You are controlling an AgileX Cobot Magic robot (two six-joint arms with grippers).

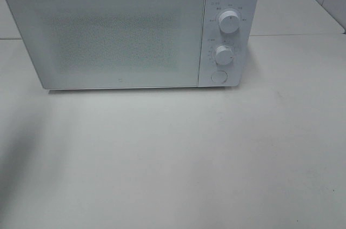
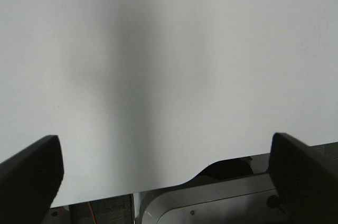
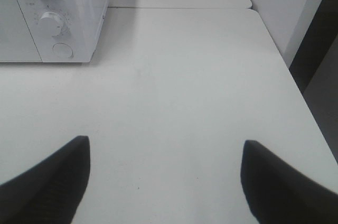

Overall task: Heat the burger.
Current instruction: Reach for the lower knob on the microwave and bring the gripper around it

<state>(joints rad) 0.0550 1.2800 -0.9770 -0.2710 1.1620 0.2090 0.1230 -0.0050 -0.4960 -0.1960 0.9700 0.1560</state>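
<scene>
White table (image 1: 173, 159): matte, fills the front of the high view; a seam crosses it level with the microwave.
Left gripper (image 2: 165, 145): dark fingers (image 2: 31, 174) spread wide apart with nothing between them; it is over bare table near an edge. Not seen in the high view.
Metal base (image 2: 211, 203): grey, shows just past that table edge in the left wrist view.
Microwave (image 1: 130, 29): white, sits flat at the back of the table, left of centre in the high view.
Door (image 1: 108, 34): closed, frosted white with a speckled mesh window; the inside is not visible.
Panel (image 1: 228, 2): right end of the microwave, just beside the door.
Upper knob (image 1: 229, 24): white and round, with a pointer line near the top.
Lower knob (image 1: 224, 54): white, just below the upper knob.
Button (image 1: 218, 75): round and white, under the lower knob at the bottom of the panel.
Writing: small grey print and tick marks ring both knobs, too small to read; no brand can be read.
Right gripper (image 3: 166, 147): dark fingers (image 3: 47, 182) set wide apart, holding nothing; it is above bare table, well right of the microwave. Not seen in the high view.
Wall (image 3: 285, 7): white, beyond the table's right edge.
Burger: not in any view, cannot tell where it is.
</scene>
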